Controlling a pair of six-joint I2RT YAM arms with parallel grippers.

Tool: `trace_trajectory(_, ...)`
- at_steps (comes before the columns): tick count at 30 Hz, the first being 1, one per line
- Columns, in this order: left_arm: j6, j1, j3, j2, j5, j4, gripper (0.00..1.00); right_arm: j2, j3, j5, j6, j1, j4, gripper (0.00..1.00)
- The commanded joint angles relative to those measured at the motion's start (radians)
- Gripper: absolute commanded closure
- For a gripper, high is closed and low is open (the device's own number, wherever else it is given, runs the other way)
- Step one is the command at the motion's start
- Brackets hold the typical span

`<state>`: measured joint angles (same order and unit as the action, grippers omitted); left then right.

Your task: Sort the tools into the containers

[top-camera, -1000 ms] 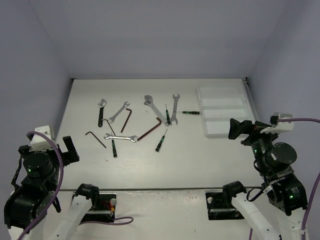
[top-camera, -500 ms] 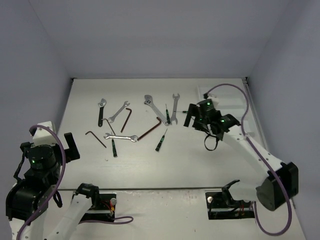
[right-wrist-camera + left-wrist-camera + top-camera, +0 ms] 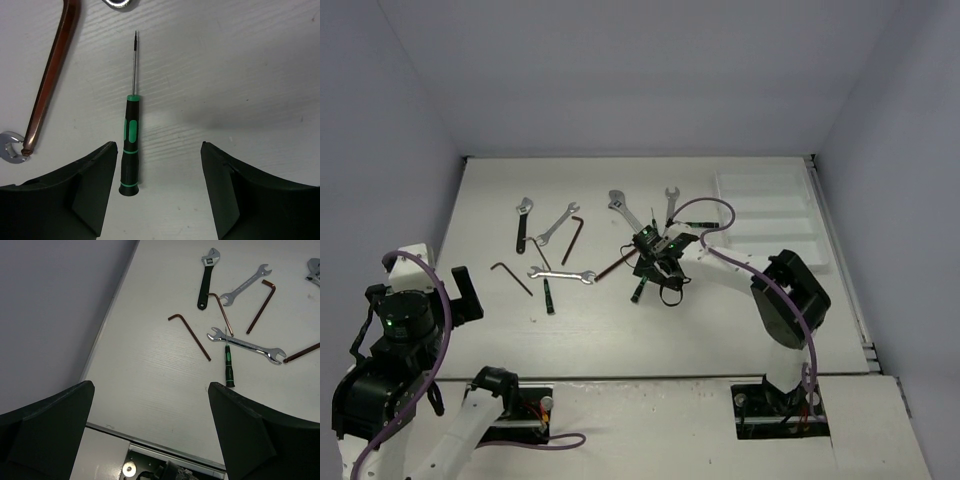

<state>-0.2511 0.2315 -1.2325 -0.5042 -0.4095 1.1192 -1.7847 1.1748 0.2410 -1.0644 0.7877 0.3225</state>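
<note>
The tools lie scattered left of centre: silver wrenches point(image 3: 561, 274), brown hex keys point(image 3: 510, 277) and screwdrivers point(image 3: 548, 295). My right gripper point(image 3: 648, 262) hangs low over a black-and-green screwdriver point(image 3: 130, 145). It is open, and the handle lies between the fingers point(image 3: 75, 195), close to the left one and touching neither. A brown hex key point(image 3: 52, 80) lies just left of it. The white tray point(image 3: 765, 225) of containers sits at the back right. My left gripper point(image 3: 150, 390) stays open and empty near the table's front left edge.
In the left wrist view an adjustable wrench point(image 3: 206, 275), an open-end wrench point(image 3: 247, 344), a hex key point(image 3: 192, 335) and a second screwdriver point(image 3: 228, 365) lie ahead. The grey side wall point(image 3: 50, 315) stands on the left. The right arm's cable point(image 3: 705, 215) loops above the table beside the tray.
My right arm has swung from the right side, past the tray, to the middle of the tools and dropped over a screwdriver, its jaws narrowing. The left arm has hardly moved.
</note>
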Motion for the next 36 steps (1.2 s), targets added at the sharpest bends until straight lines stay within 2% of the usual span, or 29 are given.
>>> trace_trajectory(1, -0.038, 0.02, -0.004, -0.031, 0.026, -0.035, 0.02, -0.067, 0.112, 0.071, -0.11, 0.036, -0.01, 0.37)
trace_trajectory(6, -0.042, 0.041, -0.002, -0.048, 0.04, -0.035, 0.03, -0.146, 0.171, 0.074, -0.134, 0.054, -0.017, 0.41)
trace_trajectory(10, -0.037, 0.053, -0.002, -0.046, 0.033, -0.035, 0.03, -0.169, 0.153, 0.072, -0.182, 0.058, -0.019, 0.47)
trace_trajectory(16, -0.028, 0.069, -0.001, -0.053, 0.006, -0.038, 0.03, -0.156, 0.076, 0.064, -0.234, 0.059, -0.015, 0.67)
trace_trajectory(21, -0.043, 0.074, -0.008, -0.084, 0.007, -0.041, 0.03, -0.11, 0.031, 0.085, -0.237, 0.045, -0.016, 0.96)
trace_trajectory(25, -0.061, 0.073, -0.023, -0.12, 0.021, -0.041, 0.03, 0.017, -0.002, 0.163, -0.229, 0.007, -0.016, 1.0)
trace_trajectory(27, -0.07, 0.074, -0.031, -0.131, 0.027, -0.041, 0.03, 0.096, -0.022, 0.187, -0.222, -0.039, -0.015, 1.0)
trace_trajectory(31, -0.095, 0.074, -0.037, -0.146, 0.028, -0.044, 0.03, 0.311, -0.07, 0.206, -0.162, -0.226, -0.012, 1.0)
trace_trajectory(36, -0.117, 0.074, -0.034, -0.16, 0.039, -0.045, 0.03, 0.434, -0.147, 0.127, -0.084, -0.551, -0.009, 1.0)
